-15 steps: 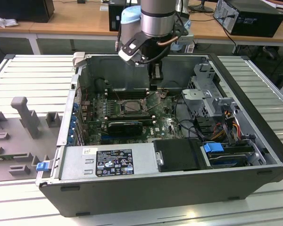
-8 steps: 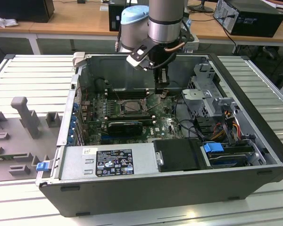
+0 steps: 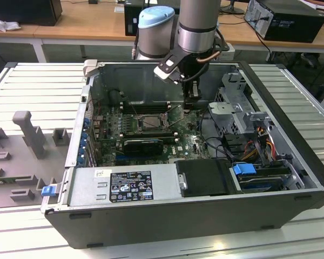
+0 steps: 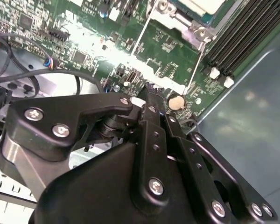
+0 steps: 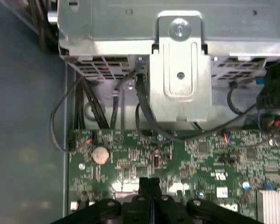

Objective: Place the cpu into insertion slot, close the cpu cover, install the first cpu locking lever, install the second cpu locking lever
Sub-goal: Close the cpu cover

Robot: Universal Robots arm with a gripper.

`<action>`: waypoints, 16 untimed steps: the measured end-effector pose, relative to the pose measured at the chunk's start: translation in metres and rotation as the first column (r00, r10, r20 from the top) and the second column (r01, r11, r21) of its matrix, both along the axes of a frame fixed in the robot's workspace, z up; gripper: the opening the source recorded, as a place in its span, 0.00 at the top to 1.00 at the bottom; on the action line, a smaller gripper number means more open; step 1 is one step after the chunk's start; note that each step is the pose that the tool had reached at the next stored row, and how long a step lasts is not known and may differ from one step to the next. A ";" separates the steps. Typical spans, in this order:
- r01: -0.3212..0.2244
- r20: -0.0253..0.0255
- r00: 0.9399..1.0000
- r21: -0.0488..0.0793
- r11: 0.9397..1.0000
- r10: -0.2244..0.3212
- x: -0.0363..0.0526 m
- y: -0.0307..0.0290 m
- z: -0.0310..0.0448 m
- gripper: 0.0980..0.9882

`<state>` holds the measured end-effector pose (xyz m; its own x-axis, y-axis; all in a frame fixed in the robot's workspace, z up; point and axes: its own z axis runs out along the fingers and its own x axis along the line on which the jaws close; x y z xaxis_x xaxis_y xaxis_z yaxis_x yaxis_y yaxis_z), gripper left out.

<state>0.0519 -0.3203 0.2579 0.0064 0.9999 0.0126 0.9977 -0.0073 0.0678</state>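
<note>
Your gripper [image 3: 191, 102], fingers pressed together and empty, hangs right of centre in the exterior view. The cpu [image 4: 203, 3] looks seated in the insertion slot [image 3: 140, 122], and both locking levers [image 4: 138, 37] seem unlatched.

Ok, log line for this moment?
gripper shut, nothing visibly held | low over motherboard beside insertion slot | locking levers standing up

The pale ribbed metal counter [image 3: 38, 81] carries an open dark grey computer case [image 3: 205, 218]. Just beside the case, on the exterior view's left, lies a flat grey moulded fixture [image 3: 16, 162] with upright blocks.
</note>
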 end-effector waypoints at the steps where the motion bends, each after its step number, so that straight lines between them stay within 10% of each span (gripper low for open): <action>1: -0.002 0.000 1.000 0.000 1.000 0.002 0.0013 0.0003 -0.0011 0.99; 16: -0.020 -0.003 1.000 0.002 1.000 0.020 0.0012 0.0015 -0.0143 0.99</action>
<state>0.0531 -0.3187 0.2436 -0.0138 0.9998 0.0148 0.9978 0.0128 0.0650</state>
